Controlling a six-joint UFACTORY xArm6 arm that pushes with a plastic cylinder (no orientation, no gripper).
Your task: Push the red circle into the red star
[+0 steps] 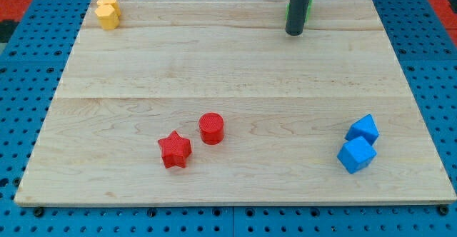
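Observation:
The red circle (pixel 211 128) stands on the wooden board below the middle. The red star (pixel 175 150) lies just to its lower left, with a small gap between them. My tip (pixel 293 32) is at the view's top, right of centre, far above and to the right of both red blocks. It touches neither of them.
A green block (pixel 308 3) shows partly behind the rod at the top. Two yellow blocks (pixel 108 12) sit together at the top left corner. Two blue blocks (pixel 359 143) sit together at the lower right. The board's edge (pixel 235 203) runs along the bottom.

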